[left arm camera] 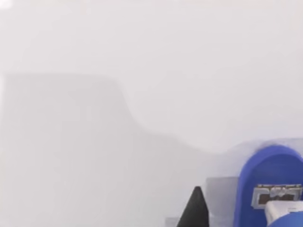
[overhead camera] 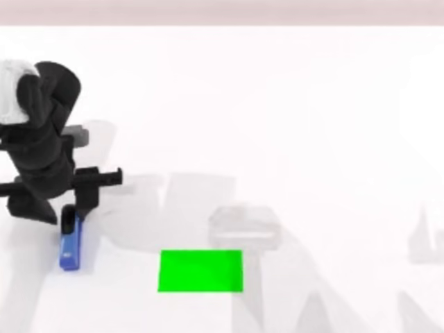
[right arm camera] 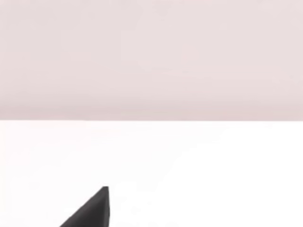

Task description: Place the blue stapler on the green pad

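Your left gripper (overhead camera: 69, 216) hovers over the black end of the small blue stapler (overhead camera: 71, 251), finger spread unclear, positioned to grasp it; it lies left of the flat green pad (overhead camera: 200, 270).

The left tool (overhead camera: 69, 216) hides the blue stapler's (overhead camera: 71, 250) upper end; grip perhaps unclear.

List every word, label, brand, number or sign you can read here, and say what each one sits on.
No text can be read in any view.
Blue stapler: the left wrist view shows a small pale mark on it, too blurred to read.
Green pad: plain, no marking.
Left gripper, over the stapler's black end: no lettering visible.
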